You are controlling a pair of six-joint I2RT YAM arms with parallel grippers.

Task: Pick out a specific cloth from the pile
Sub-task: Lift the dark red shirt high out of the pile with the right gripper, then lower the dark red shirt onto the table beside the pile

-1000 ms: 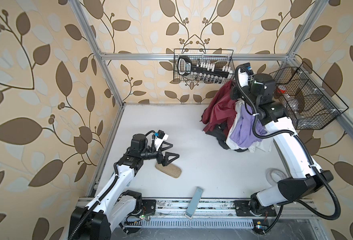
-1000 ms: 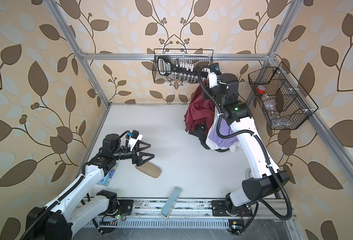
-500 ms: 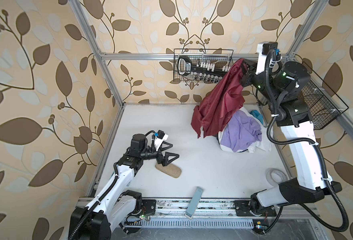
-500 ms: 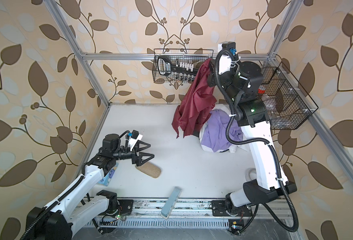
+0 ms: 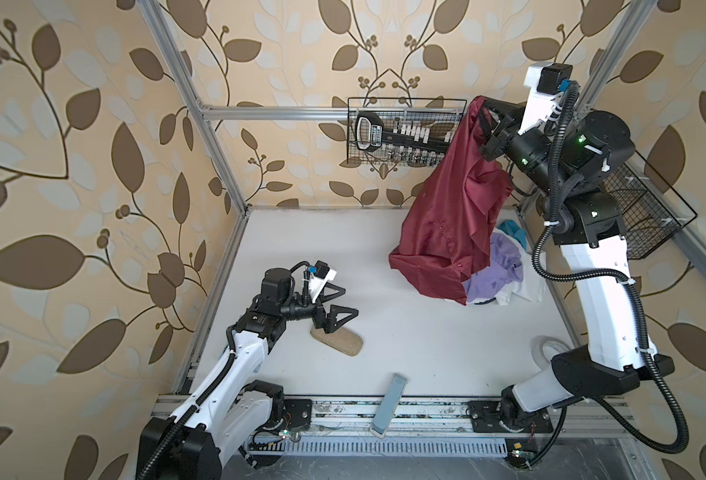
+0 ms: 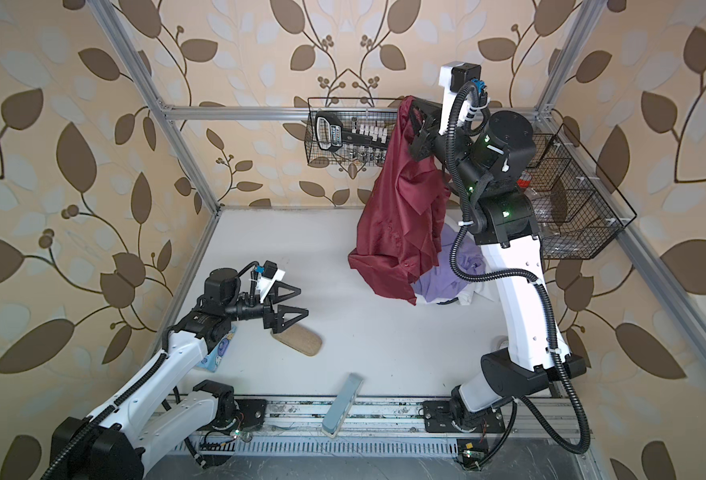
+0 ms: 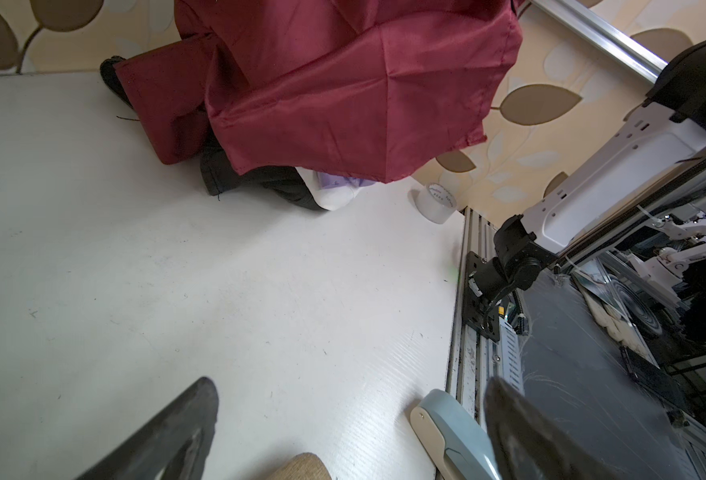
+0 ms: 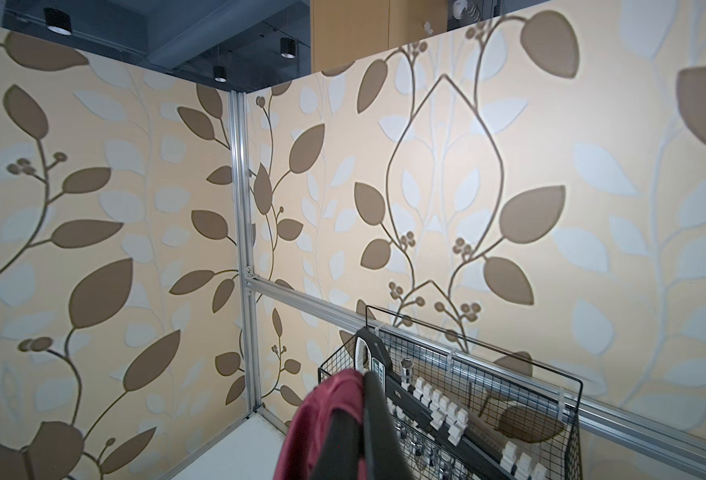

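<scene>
table point(image 5: 384, 340): white, walled on 3 sides. most open room is left of the r pincer and out toward mid-table.
the cloth point(image 5: 446, 216): maroon, thin, slippy-looking. top bunch is nipped in r pincer point(image 5: 486, 120), jaws closed tight on it. the rest hangs straight below, lowest hem at or just over the pile; can't tell if it's clear. handling: raise till the hem frees, then swing out w/o jerks so nothing drags along.
the pile point(image 5: 498, 270): lavender, white, black, bit of blue. sits right under the hanging load.
wire basket point(image 5: 405, 137): on back wall, just beside r pincer. snag risk, so steer away.
l pincer point(image 5: 349, 302): jaws wide, empty, well apart from the cloth, over tan block point(image 5: 338, 343).
</scene>
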